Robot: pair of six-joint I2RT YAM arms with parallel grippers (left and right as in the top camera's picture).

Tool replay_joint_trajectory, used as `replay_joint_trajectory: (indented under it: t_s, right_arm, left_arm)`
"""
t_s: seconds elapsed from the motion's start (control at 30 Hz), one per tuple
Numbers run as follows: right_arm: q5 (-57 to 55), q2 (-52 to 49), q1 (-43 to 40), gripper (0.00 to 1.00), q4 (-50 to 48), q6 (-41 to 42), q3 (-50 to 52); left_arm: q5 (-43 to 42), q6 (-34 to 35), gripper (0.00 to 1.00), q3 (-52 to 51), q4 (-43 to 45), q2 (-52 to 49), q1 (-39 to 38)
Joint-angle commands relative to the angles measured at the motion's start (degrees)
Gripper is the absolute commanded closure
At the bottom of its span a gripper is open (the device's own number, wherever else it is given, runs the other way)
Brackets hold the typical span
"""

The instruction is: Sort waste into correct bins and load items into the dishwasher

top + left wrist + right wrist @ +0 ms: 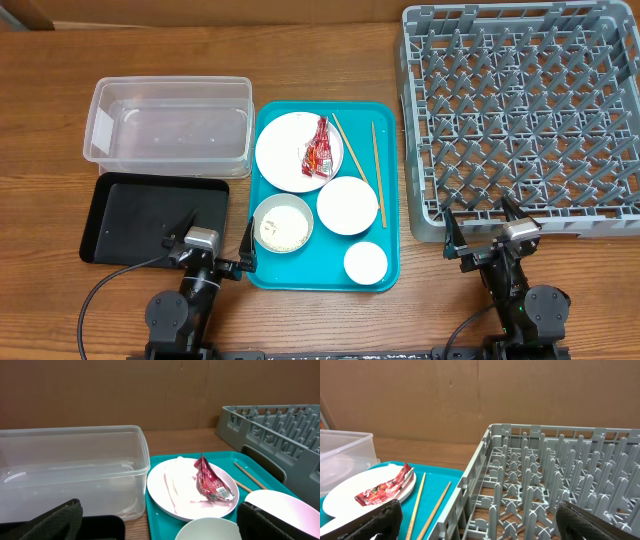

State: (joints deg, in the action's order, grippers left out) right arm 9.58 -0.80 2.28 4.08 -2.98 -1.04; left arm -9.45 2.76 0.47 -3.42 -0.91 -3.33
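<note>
Currently raised at near table edge, with jaws spread wide and empty: left gripper [215, 238] by black tray [140, 215], right gripper [483, 228] before dish rack [520, 110]. Lying on flat plate [282, 152] inside teal tray [391, 215]: snack wrapper [318, 150], with chopsticks [378, 172] just beside plate.

Clear glossy plastic tub [168, 125]

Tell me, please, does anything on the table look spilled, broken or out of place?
Nothing looks spilled or broken. Only leftovers stand out: a crumpled red wrapper lies on the plate, loose rice grains sit inside one bowl, and the two chopsticks lie apart at different angles on the teal tray.
</note>
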Motion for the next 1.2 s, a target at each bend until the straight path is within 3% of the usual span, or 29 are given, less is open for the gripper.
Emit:
replay_joint_trajectory:
  t_s: [0.0, 0.83, 1.17]
  right_arm:
    - [-0.50, 0.63, -0.11, 0.00, -0.35, -0.07, 0.59]
    - [-0.28, 0.63, -0.11, 0.00, -0.37, -0.04, 0.59]
    - [6.47, 0.63, -0.11, 0.00, -1.05, 0.00, 0.59]
  left_arm:
    - [-0.63, -0.90, 0.00, -0.20, 0.00, 0.55, 0.37]
    - [-0.66, -0.90, 0.00, -0.20, 0.00, 0.55, 0.37]
    - [-0.66, -0.90, 0.00, -0.20, 0.00, 0.55, 0.37]
